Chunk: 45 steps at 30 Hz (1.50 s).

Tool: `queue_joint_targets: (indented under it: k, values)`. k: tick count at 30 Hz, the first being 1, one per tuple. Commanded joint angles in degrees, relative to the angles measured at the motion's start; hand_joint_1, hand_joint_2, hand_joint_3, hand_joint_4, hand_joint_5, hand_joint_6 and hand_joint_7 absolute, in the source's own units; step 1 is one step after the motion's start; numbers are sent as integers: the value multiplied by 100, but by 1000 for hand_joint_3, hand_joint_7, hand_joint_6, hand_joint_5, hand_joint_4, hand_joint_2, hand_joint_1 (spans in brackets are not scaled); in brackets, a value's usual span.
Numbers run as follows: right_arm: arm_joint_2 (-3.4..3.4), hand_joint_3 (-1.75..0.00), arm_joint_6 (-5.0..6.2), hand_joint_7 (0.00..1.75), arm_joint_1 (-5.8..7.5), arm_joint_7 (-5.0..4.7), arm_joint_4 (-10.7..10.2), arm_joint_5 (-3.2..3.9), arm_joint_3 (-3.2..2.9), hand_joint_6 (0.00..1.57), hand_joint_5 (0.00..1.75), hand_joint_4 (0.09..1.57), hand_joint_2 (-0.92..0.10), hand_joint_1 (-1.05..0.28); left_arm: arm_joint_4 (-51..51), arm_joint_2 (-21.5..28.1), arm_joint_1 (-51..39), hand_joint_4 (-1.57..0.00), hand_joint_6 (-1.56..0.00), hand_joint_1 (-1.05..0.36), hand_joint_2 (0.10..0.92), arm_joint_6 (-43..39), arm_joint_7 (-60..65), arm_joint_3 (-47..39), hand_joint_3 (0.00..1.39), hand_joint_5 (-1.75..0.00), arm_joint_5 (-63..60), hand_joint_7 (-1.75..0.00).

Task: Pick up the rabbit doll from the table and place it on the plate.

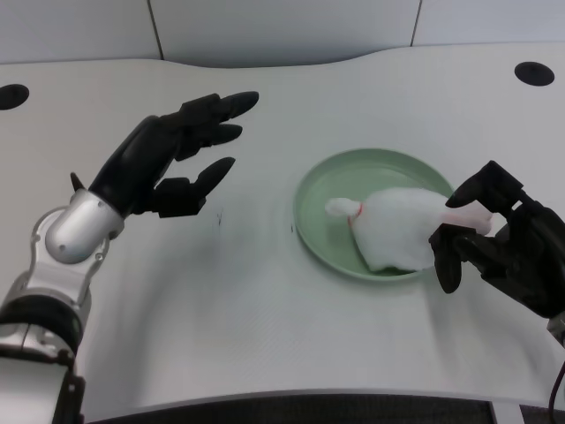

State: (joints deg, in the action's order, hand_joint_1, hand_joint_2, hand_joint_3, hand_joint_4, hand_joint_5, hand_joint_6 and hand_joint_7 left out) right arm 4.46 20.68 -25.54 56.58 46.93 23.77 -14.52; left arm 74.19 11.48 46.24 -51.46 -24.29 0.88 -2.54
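A white rabbit doll (pixel 397 228) lies on the pale green plate (pixel 313 199) at the middle right of the table. My left hand (pixel 172 155) hovers over the table well to the left of the plate, its fingers spread apart with nothing in them. My right hand (pixel 508 243) sits at the plate's right edge, and its fingers touch the doll's right end, where a pinkish part shows.
The white table has a curved back edge with two dark round holes, the left hole (pixel 11 95) and the right hole (pixel 534 73). A small dark mark (pixel 218 215) lies on the table between my left hand and the plate.
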Motion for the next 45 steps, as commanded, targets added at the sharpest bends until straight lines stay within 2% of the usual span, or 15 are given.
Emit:
queue_joint_targets:
  k: [1,5,9,11,15,18,24,27,29,31,32,35,41,42,45]
  values:
    - [102,-135,-33,1746,-17,51,49,63,-33,648,1746,860,-920,-499,-125,54,-289,-324,-299,-874,921,-30,-465,-280,769,-260,291,-1]
    - [119,-126,-68,1746,-18,99,71,64,-40,635,1746,850,-916,-509,-250,4,-681,-354,-328,-926,921,426,-1126,-916,744,-263,1029,-14]
    - [154,-133,-12,1746,-47,66,138,-2,-33,630,1746,845,-920,-511,-481,-151,-1173,-368,-319,-939,921,622,-1608,-1288,735,-259,1539,-7]
    - [168,-133,-38,1746,-83,97,195,11,-41,633,1746,846,-919,-508,-584,-244,-1352,-356,-312,-952,921,839,-1835,-1420,732,-246,1750,-3]
    - [176,-131,-27,1746,-94,85,249,15,-53,632,1746,850,-921,-500,-857,-361,-1647,-370,-322,-948,921,1273,-2171,-1646,743,-245,2103,-7]
    - [182,-128,14,1746,-98,35,286,-17,-52,636,1746,850,-920,-503,-1302,-428,-1987,-413,-343,-931,921,1546,-1941,-1667,780,-230,2141,-10]
    - [196,-139,84,1746,-160,45,437,-59,-42,640,1746,850,-921,-498,-1415,-396,-2046,-427,-357,-945,921,2850,-2012,-1888,738,-198,2501,-11]
    - [190,-135,65,1746,-194,54,516,-42,-60,640,1746,854,-916,-488,-1161,-321,-1794,-626,-571,-862,921,3617,-1984,-2119,577,-305,2730,-75]
    - [192,-132,45,1746,-211,73,553,-25,-70,638,1746,854,-915,-487,-1110,-274,-1719,-792,-736,-788,921,3763,-2038,-2200,455,-398,2752,-116]
    - [194,-130,46,1746,-219,75,571,-27,-72,637,1746,851,-914,-486,-1068,-248,-1684,-872,-828,-772,921,3768,-2067,-2237,384,-448,2722,-133]
    - [194,-129,57,1746,-219,60,581,-37,-71,636,1746,850,-914,-486,-1017,-228,-1651,-885,-845,-769,921,3759,-2085,-2258,371,-457,2717,-134]
    - [193,-131,135,1746,-238,88,638,-37,-84,636,1746,849,-920,-488,-861,-196,-1564,-877,-1002,-723,921,3800,-2182,-2327,287,-694,2748,-107]
    - [202,-135,158,1746,-259,83,701,-39,-87,634,1746,850,-921,-487,-794,-199,-1532,-868,-1026,-710,921,3755,-2229,-2356,272,-739,2691,-96]
    - [206,-131,156,1746,-259,71,713,-46,-86,637,1746,853,-915,-497,-802,-203,-1534,-834,-1047,-683,921,3737,-2222,-2338,257,-829,2663,-103]
    - [210,-126,159,1746,-260,60,728,-54,-86,641,1746,858,-916,-503,-811,-207,-1536,-805,-1061,-664,921,3720,-2214,-2321,249,-907,2631,-107]
